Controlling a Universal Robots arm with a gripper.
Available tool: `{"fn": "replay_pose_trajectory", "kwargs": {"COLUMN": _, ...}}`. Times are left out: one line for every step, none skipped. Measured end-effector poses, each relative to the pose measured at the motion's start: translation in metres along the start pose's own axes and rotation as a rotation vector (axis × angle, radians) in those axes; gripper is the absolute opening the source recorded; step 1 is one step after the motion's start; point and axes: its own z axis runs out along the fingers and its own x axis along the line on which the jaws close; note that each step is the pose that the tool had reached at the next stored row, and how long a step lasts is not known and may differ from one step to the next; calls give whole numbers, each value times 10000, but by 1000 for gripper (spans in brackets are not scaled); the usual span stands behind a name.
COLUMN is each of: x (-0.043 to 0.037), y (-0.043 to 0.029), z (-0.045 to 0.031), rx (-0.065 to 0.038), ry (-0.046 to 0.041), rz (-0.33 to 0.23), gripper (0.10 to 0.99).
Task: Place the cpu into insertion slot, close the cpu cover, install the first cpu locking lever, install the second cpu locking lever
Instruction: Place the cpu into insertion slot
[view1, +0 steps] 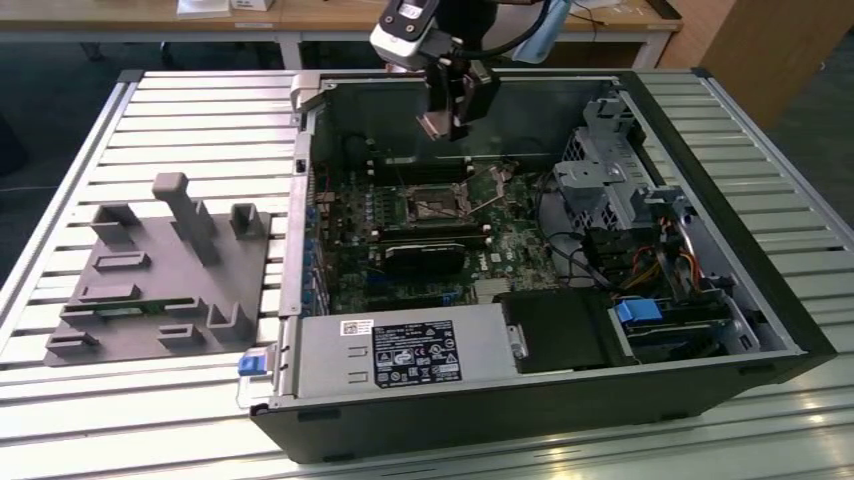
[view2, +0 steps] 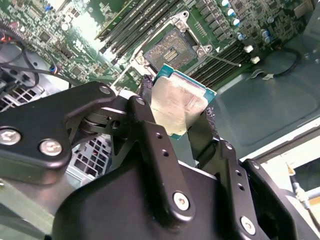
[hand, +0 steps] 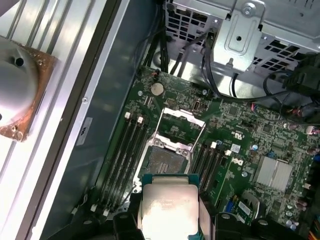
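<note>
Black fingers (view2: 148, 120) clamp the cpu (view2: 182, 102) between them, above the open insertion slot (view2: 170, 50)

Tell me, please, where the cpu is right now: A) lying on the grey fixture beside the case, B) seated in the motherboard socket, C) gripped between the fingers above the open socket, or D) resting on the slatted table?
C: in the second wrist view the gripper clamps the cpu between its fingers, while the open socket holds no chip.
</note>
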Motion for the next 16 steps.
{"fn": "replay_pose_trajectory", "kwargs": {"x": 1, "y": 0, "z": 6, "rx": -2, "ry": -4, "rz": 103, "gripper": 537}}
{"fn": "replay_pose_trajectory", "kwargs": {"x": 2, "y": 0, "z": 11, "rx": -3, "ry": -9, "rz": 205, "gripper": 537}}
{"fn": "replay_pose_trajectory", "kwargs": {"x": 3, "y": 1, "z": 17, "rx": -3, "ry": -15, "rz": 317, "gripper": 537}}
{"fn": "replay_pose_trajectory", "kwargs": {"x": 4, "y": 1, "z": 22, "rx": -4, "ry": -20, "rz": 419, "gripper": 537}}
{"fn": "replay_pose_trajectory", "kwargs": {"x": 5, "y": 1, "z": 27, "rx": -5, "ry": -24, "rz": 519, "gripper": 537}}
{"fn": "replay_pose_trajectory", "kwargs": {"x": 6, "y": 1, "z": 33, "rx": -5, "ry": -29, "rz": 618, "gripper": 537}}
{"fn": "replay_pose_trajectory", "kwargs": {"x": 7, "y": 1, "z": 38, "rx": -3, "ry": -34, "rz": 712, "gripper": 537}}
{"fn": "replay_pose_trajectory", "kwargs": {"x": 8, "y": 1, "z": 43, "rx": -2, "ry": -38, "rz": 802, "gripper": 537}}
{"fn": "replay_pose_trajectory", "kwargs": {"x": 8, "y": 1, "z": 48, "rx": -1, "ry": -42, "rz": 895, "gripper": 537}}
{"fn": "replay_pose_trajectory", "kwargs": {"x": 9, "y": 1, "z": 54, "rx": -1, "ry": -45, "rz": 991, "gripper": 537}}
{"fn": "replay_pose_trajectory", "kwargs": {"x": 10, "y": 1, "z": 60, "rx": 0, "ry": -49, "rz": 1092, "gripper": 537}}
{"fn": "replay_pose_trajectory", "kwargs": {"x": 10, "y": 1, "z": 66, "rx": 1, "ry": -53, "rz": 1189, "gripper": 537}}
{"fn": "replay_pose_trajectory", "kwargs": {"x": 11, "y": 1, "z": 72, "rx": 2, "ry": -57, "rz": 1280, "gripper": 537}}
{"fn": "replay_pose_trajectory", "kwargs": {"x": 12, "y": 1, "z": 79, "rx": 1, "ry": -62, "rz": 1385, "gripper": 537}}
{"fn": "replay_pose_trajectory", "kwargs": {"x": 12, "y": 1, "z": 84, "rx": 2, "ry": -66, "rz": 1480, "gripper": 537}}
{"fn": "replay_pose_trajectory", "kwargs": {"x": 13, "y": 0, "z": 90, "rx": 2, "ry": -71, "rz": 1577, "gripper": 537}}
